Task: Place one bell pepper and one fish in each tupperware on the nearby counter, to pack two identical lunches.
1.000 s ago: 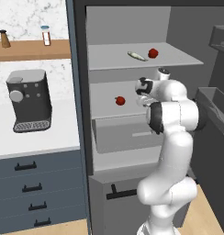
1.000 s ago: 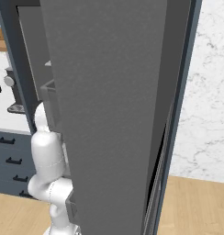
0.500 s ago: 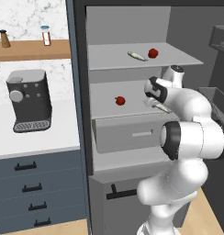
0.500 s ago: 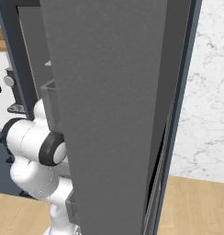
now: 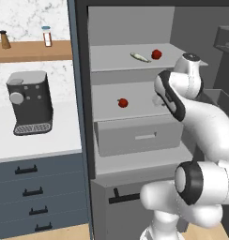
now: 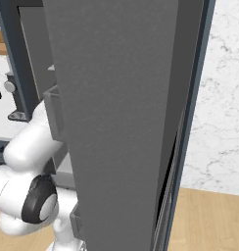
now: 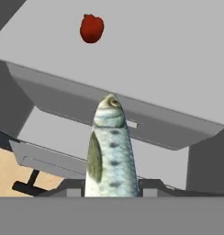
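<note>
One fish (image 7: pixel 109 153) sits clamped in our gripper (image 7: pixel 110 186); we back out level, clear of the fridge shelf (image 7: pixel 146 59), then swing left toward the counter (image 5: pixel 39 136).

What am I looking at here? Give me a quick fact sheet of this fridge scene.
place: open fridge beside a white counter
gripper: shut on a fish, seen in the hand view
top shelf: a second fish and a red pepper
middle shelf: another red pepper
on the counter: coffee machine
lunch boxes: cannot tell where
</note>
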Robot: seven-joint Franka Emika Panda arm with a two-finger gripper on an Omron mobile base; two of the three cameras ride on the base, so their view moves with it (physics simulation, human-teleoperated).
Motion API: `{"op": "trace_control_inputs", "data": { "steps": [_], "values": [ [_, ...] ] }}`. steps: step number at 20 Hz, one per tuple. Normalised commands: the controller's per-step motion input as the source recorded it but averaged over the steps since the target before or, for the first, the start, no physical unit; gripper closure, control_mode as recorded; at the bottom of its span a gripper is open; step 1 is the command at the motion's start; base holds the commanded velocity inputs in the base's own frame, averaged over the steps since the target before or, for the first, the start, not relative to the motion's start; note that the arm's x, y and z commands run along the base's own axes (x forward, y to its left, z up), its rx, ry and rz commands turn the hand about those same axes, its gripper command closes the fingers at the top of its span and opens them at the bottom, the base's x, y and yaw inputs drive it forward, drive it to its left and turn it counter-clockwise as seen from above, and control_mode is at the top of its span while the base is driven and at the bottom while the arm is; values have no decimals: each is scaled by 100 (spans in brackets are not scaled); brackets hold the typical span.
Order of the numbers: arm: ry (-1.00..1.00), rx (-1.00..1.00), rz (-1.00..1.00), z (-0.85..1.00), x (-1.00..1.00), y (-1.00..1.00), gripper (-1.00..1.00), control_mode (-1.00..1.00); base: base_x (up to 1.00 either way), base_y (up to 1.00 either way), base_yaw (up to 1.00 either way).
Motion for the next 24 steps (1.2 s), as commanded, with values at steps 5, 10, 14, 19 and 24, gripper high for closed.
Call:
{"op": "trace_control_inputs", "data": {
  "steps": [5, 10, 14, 19, 24],
  "values": [
    [0, -5, -2, -4, -80, 25, 100, -100, 0, 0, 0],
    [1, -1, -3, -15, -43, 14, 100, -100, 0, 0, 0],
    [4, 0, 0, -9, -38, 0, 100, -100, 0, 0, 0],
    [0, 1, 0, -15, -37, 0, 100, 100, -28, 0, 0],
    [0, 0, 0, 0, 0, 0, 100, 100, -73, 51, 0]
  ]
}}
